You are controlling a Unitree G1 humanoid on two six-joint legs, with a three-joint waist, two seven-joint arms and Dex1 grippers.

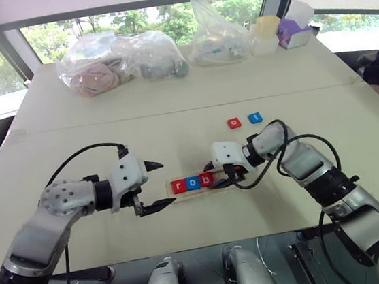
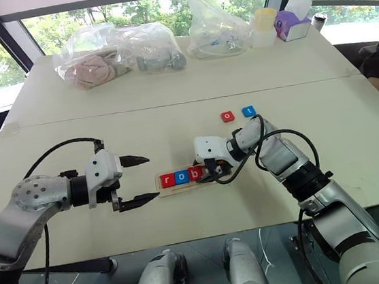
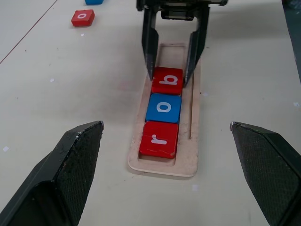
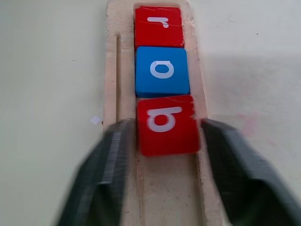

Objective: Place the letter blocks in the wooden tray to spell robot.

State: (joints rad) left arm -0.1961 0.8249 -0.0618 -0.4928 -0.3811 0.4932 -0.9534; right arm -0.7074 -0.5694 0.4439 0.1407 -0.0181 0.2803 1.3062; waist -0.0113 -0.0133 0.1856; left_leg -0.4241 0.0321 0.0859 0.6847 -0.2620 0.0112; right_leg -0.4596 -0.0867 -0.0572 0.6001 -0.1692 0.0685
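The pale desk (image 1: 174, 126) carries the wooden tray (image 3: 194, 155) near its front edge. In the tray's groove lie the red r block (image 3: 159, 139), the blue o block (image 3: 163, 108) and the red b block (image 3: 167, 81) in a row. The right pincer (image 3: 170, 70) straddles the b block, fingers slightly apart from its sides. The left pincer (image 1: 155, 186) hovers wide open just beside the tray's r end. A red o block (image 1: 234, 122) and blue t block (image 1: 255, 117) lie loose farther back.
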